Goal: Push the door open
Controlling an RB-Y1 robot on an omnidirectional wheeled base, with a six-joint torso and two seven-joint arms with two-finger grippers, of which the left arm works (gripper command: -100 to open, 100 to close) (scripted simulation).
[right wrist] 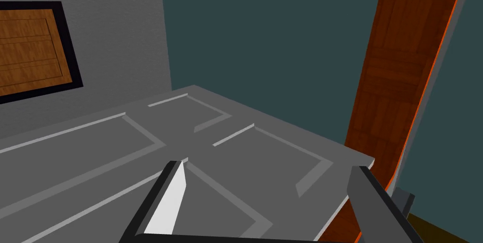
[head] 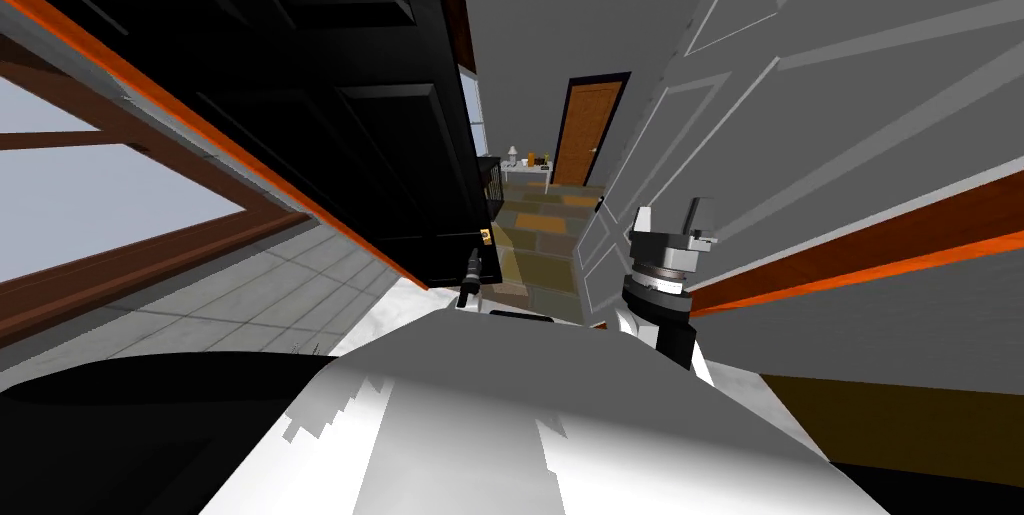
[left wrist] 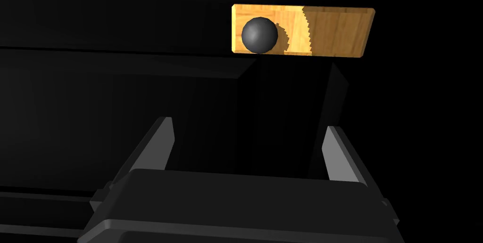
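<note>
In the head view the black panelled door (head: pixel 330 109) takes up the span from 9 to 12 o'clock, its free edge ending near the middle. A narrow orange-brown door frame (head: pixel 250 154) runs slanting along its lower edge. The left gripper (left wrist: pixel 249 127) sits just off centre at 7 o'clock, close under that free edge. Its wrist camera looks flat onto the black face with the fingers (left wrist: pixel 166 138) spread wide and gripping nothing. Ahead of them, and apart from the tips, a dark round knob (left wrist: pixel 259 35) sits on a wooden plate (left wrist: pixel 330 30) let into the door.

From 1 to 3 o'clock stands a grey panelled door (head: pixel 800 109). The right gripper (head: pixel 672 221) is raised at 3 o'clock just beside it, jaws wide apart and empty. Whether its tips touch the panels cannot be told. The right wrist view shows this door's end edge meeting another orange-brown jamb (right wrist: pixel 396 89), with a teal wall (right wrist: pixel 264 42) behind.

Between the two doors, at 12 to 1 o'clock, a corridor floor of brown and yellow tiles (head: pixel 545 224) leads to a small white table (head: pixel 525 169) and a closed wooden door in a black frame (head: pixel 590 129). At 9 o'clock is a brown-framed window (head: pixel 100 189) above grey floor tiles (head: pixel 270 289)
</note>
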